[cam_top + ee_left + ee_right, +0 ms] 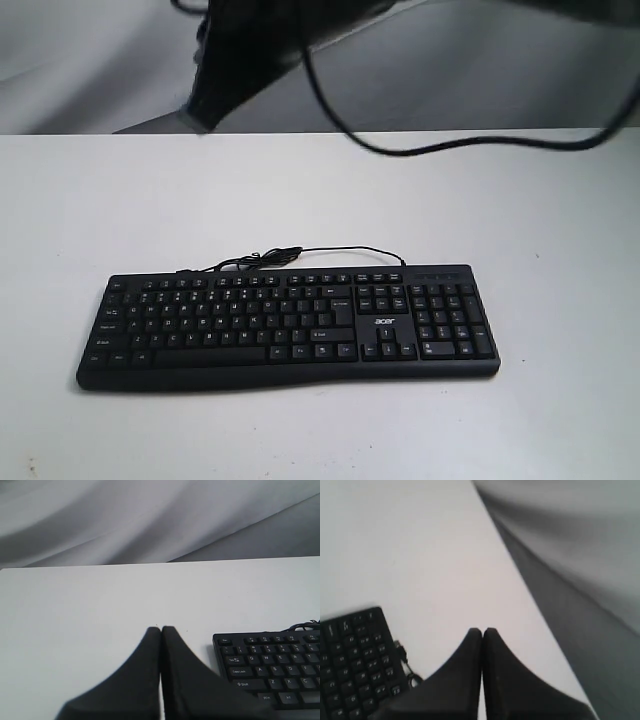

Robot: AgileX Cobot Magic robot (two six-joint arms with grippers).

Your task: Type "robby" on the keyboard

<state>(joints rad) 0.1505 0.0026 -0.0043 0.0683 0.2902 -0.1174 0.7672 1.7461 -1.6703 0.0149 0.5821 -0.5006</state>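
Far left: left hand (pixel 161 629) closed, fingertips pressed together, gripping nothing, above bare white bench (pixel 320 190) just off the Esc/Tab end of the keyboard (pixel 290 320). Middle: keyboard flat on bench, long front edge toward the exterior camera, letter keys left, acer logo and number pad right, thin black cable (pixel 300 252) bunched then looped along its back edge, both hands apart from it. At the top, left of centre: right hand (pixel 482 630) likewise closed and empty, above bench beside a keyboard corner, close to the bench edge.
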